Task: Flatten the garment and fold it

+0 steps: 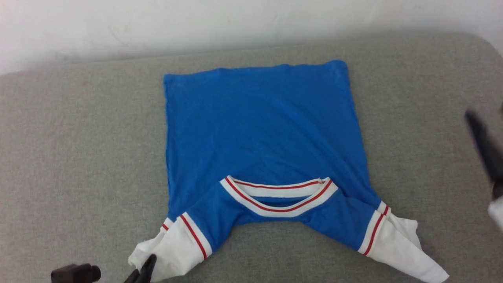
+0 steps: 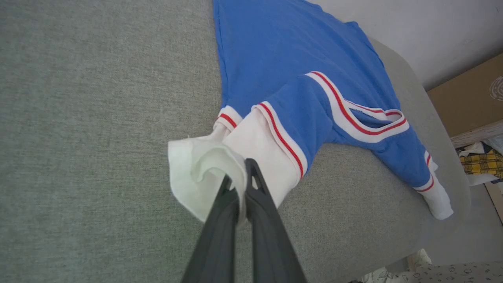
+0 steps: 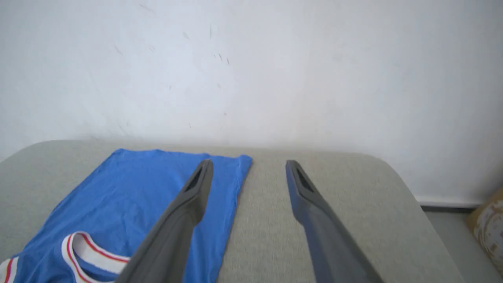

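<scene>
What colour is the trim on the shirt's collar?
White with a thin red stripe; the collar shows best in the head view.

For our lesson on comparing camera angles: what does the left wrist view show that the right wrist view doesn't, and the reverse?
Left wrist view: the left gripper shut on a white sleeve, and yellow checked cloth. Right wrist view: the right gripper, open and empty. Both: the blue shirt, its striped collar, the grey cushion, the white wall.
</scene>
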`<state>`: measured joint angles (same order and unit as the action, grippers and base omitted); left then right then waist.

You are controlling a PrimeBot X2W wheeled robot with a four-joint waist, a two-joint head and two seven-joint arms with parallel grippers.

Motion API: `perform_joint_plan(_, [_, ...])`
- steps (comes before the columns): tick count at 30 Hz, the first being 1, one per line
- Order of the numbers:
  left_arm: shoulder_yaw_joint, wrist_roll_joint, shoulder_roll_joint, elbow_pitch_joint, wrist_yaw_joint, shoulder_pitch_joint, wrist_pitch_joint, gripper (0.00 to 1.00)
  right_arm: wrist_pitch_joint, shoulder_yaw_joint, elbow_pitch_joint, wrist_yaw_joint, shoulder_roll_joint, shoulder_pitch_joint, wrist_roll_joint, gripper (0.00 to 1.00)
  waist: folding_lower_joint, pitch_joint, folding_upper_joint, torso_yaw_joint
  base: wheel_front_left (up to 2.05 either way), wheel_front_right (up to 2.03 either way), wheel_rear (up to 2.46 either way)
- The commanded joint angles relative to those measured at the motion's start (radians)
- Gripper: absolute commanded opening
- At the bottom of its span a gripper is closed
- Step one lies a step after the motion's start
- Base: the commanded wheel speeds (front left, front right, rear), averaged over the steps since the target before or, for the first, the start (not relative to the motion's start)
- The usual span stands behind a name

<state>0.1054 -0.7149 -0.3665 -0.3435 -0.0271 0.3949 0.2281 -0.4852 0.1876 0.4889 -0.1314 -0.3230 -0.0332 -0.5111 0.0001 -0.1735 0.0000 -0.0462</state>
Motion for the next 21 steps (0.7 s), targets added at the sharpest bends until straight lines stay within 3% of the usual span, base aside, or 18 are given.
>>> perform_joint_plan(1, [0.004,0.014,0.002,-0.008,0.0,-0.023,-0.005,0.0,-0.01,-0.002,0.004,0.001,-0.007,-0.064,0.007,1.0,-0.0001,-0.036,0.0,0.02,0.0,0.0,0.0])
perform_joint_plan(5, [0.023,0.032,0.003,-0.023,0.006,-0.067,-0.009,0.0,-0.057,-0.029,-0.066,0.001,-0.027,-0.352,0.046,1.0,-0.0001,-0.098,0.0,0.05,0.0,0.0,0.0])
perform_joint_plan(12, [0.074,0.067,0.024,-0.036,0.022,-0.165,-0.02,0.0,-0.117,-0.063,-0.375,0.001,-0.011,-0.765,0.184,1.0,-0.0001,-0.24,0.0,0.133,0.0,0.0,0.0])
perform_joint_plan(21, [0.134,0.103,0.053,-0.042,0.051,-0.275,-0.044,0.0,-0.24,-0.068,-0.705,0.001,-0.023,-0.931,0.354,1.0,-0.0001,-0.392,0.0,0.241,0.0,0.0,0.0])
